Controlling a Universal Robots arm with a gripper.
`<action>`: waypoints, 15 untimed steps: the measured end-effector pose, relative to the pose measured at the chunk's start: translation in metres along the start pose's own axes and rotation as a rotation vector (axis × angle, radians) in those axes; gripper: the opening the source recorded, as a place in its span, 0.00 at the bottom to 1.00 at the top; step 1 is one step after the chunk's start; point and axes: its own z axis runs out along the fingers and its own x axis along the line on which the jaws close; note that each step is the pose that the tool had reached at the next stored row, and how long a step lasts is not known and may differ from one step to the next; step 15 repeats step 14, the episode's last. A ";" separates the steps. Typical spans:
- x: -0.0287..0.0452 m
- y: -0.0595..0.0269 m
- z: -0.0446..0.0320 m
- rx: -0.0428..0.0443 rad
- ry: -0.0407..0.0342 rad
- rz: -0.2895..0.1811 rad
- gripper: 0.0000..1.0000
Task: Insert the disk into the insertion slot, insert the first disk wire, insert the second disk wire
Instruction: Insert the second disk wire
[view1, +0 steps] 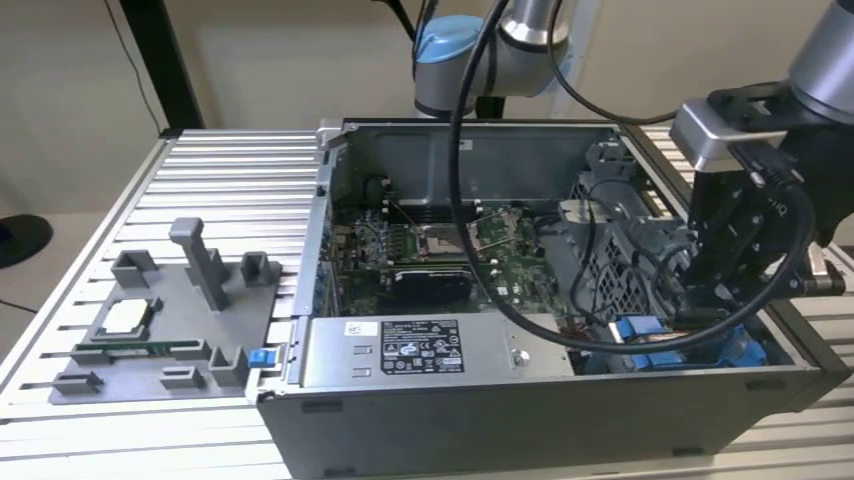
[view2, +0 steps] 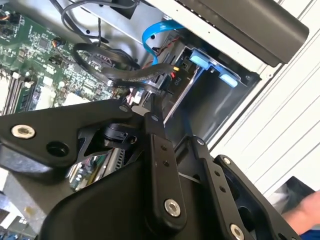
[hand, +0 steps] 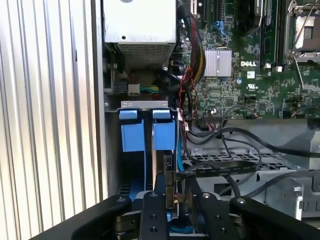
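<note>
Here, slatted aluminium table (view1: 200, 200) bears open computer case (view1: 534, 420); beige wall (view1: 267, 60) behind.

Ribbed aluminium table (view1: 214, 190): open computer case (view1: 534, 420); grey fixture plate (view1: 147, 345) beside it, exterior view's left

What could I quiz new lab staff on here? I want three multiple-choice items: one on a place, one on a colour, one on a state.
1. In the exterior view, the grey parts tray lies:
A. on that view's left of the computer case
B. inside the case
C. on the power supply

2. The drive carrier tabs are:
A. red
B. yellow
C. blue

3. The gripper is:
A. open over the tray
B. open over the computer case
C. shut on the tray

Key:
1 A: the grey parts tray lies on the table beside the computer case.
2 C: the tabs are blue.
3 B: the gripper is open over the computer case.
</note>
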 end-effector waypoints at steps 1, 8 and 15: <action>-0.0002 0.0000 -0.0028 0.0000 0.0000 0.000 1.00; -0.0006 -0.0001 -0.0096 0.0000 -0.0009 0.000 1.00; -0.0007 -0.0002 -0.0102 0.0000 -0.0007 0.000 1.00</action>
